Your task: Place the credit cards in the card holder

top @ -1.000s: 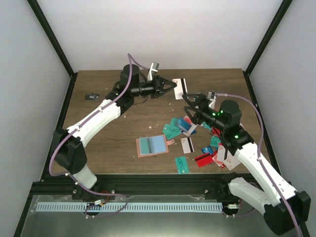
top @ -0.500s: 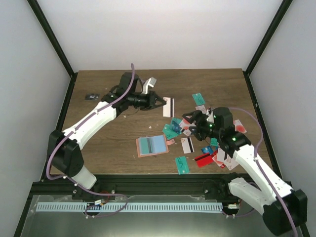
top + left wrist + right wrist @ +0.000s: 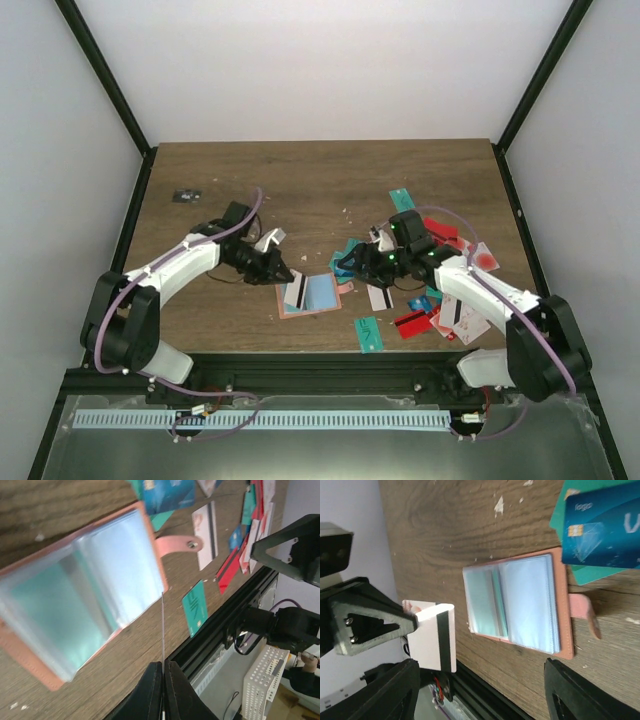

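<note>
The card holder [image 3: 318, 294] lies open and flat on the bench [image 3: 300, 190], pockets facing up. Its long axis runs left to right, roughly parallel to the near bench edge. Its tab [image 3: 345, 288] points right, toward the loose credit cards [image 3: 420, 300].

The left end effector [image 3: 278, 272] is just left of the card holder, with its jaws closed on a white striped card [image 3: 295, 291]. The card extends over the left half of the card holder. In the left wrist view, the card appears edge-on as a thin line between the fingers [image 3: 150, 692]. Contact between the card and the card holder cannot be determined.

The right end effector [image 3: 350, 262] is at the far right corner of the card holder, with its jaws spread wide and gripping nothing.

One teal card [image 3: 368, 333] lies alone on the near right side of the card holder.
</note>
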